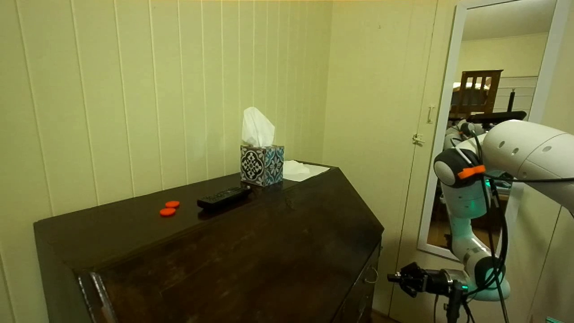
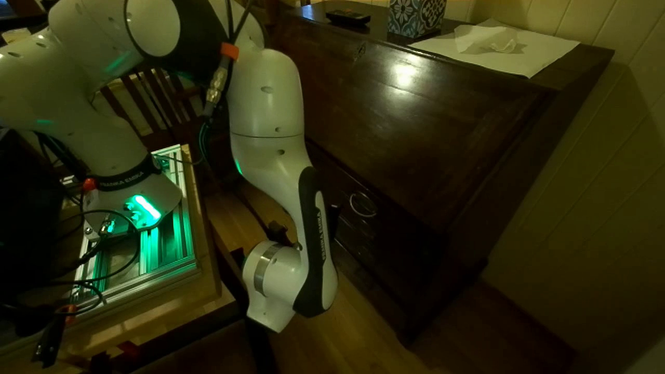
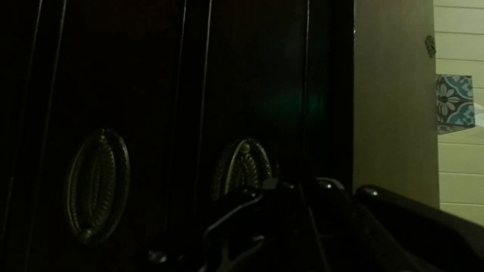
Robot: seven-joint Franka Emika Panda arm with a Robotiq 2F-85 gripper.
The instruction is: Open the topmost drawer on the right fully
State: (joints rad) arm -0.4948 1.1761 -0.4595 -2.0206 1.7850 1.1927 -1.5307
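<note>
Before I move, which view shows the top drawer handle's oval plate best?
The wrist view: the plate appears largest there, its pattern visible, though the gripper covers part. In both exterior views the handle appears small, the plate's pattern indistinguishable.

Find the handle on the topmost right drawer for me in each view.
In an exterior view: handle low and right of centre, just left of the gripper.
In an exterior view: handle slightly right of centre, a little below it.
In the wrist view: handle, the right one of two, mid-picture, partly behind the gripper.
Shared landmark: the patterned tissue box.
</note>
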